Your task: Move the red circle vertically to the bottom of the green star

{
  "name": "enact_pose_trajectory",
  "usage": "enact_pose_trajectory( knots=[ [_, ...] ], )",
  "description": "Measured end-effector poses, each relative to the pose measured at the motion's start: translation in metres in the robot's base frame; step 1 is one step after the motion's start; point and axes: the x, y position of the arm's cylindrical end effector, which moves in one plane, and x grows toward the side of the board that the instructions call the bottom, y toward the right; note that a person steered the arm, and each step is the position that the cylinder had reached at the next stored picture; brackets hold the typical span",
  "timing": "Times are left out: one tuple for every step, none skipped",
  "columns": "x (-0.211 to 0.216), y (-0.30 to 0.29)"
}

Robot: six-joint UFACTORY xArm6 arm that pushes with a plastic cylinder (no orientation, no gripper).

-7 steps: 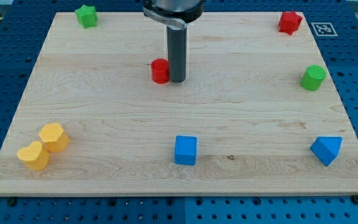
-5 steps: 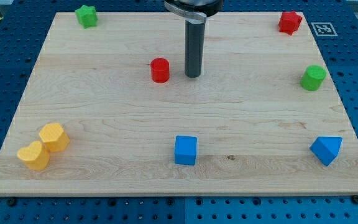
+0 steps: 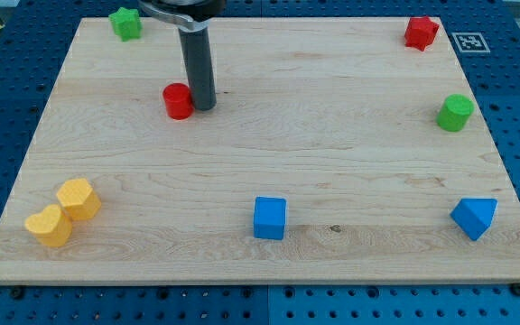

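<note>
The red circle, a short red cylinder, stands in the upper left part of the wooden board. My tip touches its right side. The green star sits at the board's top left corner, above and to the left of the red circle.
A red star is at the top right. A green cylinder is at the right edge. A blue cube and a blue triangular block lie along the bottom. Two yellow blocks sit touching at the bottom left.
My tip drew away to the right of the red circle, then came back against its right side. The red circle now stands further to the left and slightly higher in the view.
</note>
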Motion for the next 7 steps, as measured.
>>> enact_pose_trajectory(
  knots=[
    [0.001,-0.013],
    [0.010,-0.014],
    [0.014,-0.014],
    [0.009,-0.029],
    [-0.003,-0.060],
    [-0.007,-0.081],
    [-0.007,-0.093]
  ],
)
